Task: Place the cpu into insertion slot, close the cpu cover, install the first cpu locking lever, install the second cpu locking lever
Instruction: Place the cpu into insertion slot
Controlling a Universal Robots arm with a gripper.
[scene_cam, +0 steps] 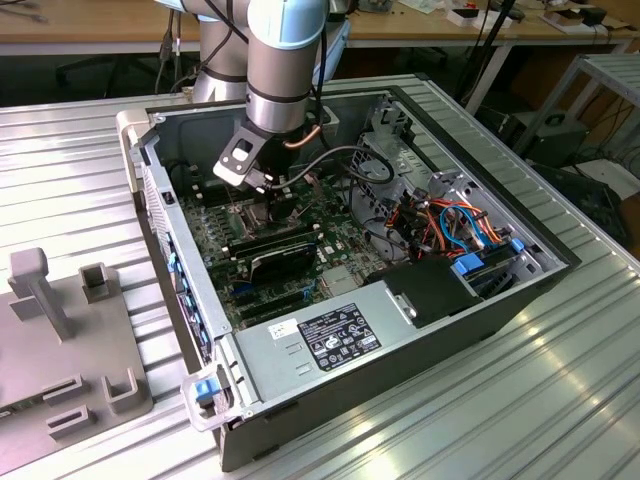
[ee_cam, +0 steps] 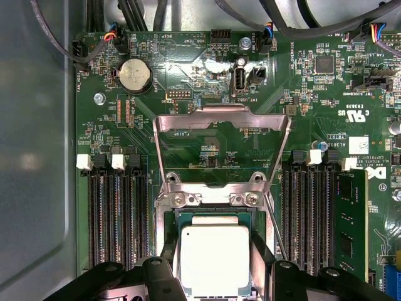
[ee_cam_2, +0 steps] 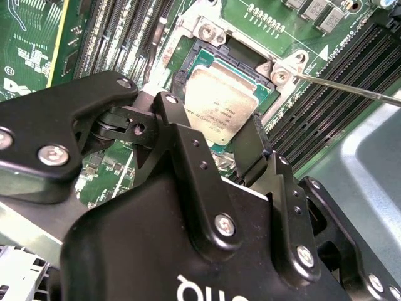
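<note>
1. In the exterior view the arm [scene_cam: 285, 70] reaches down into the open computer case [scene_cam: 400, 300], which lies on the ribbed metal counter [scene_cam: 560, 400]. The gripper [scene_cam: 273, 197] hangs low over the green motherboard [ee_cam: 188, 75].
2. The jaws pinch the cpu [ee_cam: 214, 258] by two opposite edges, with one black finger [ee_cam_2: 182, 135] on each side.
3. The cpu lies silvery face up in the insertion slot [ee_cam_2: 229, 55], its green border inside the dark socket frame.
4. The cpu cover [ee_cam: 219, 119] is swung up and open, hinged at the slot's edge, and the board shows through its window.
5. A thin metal lever rod [ee_cam_2: 351, 89] runs just beside the slot.
6. Long black memory slots [ee_cam: 116, 219] flank the slot on both sides, and a memory stick [ee_cam: 351, 219] sits in one.
7. A grey fixture [scene_cam: 70, 330] rests on the counter at the exterior view's left, apart from the case.
</note>
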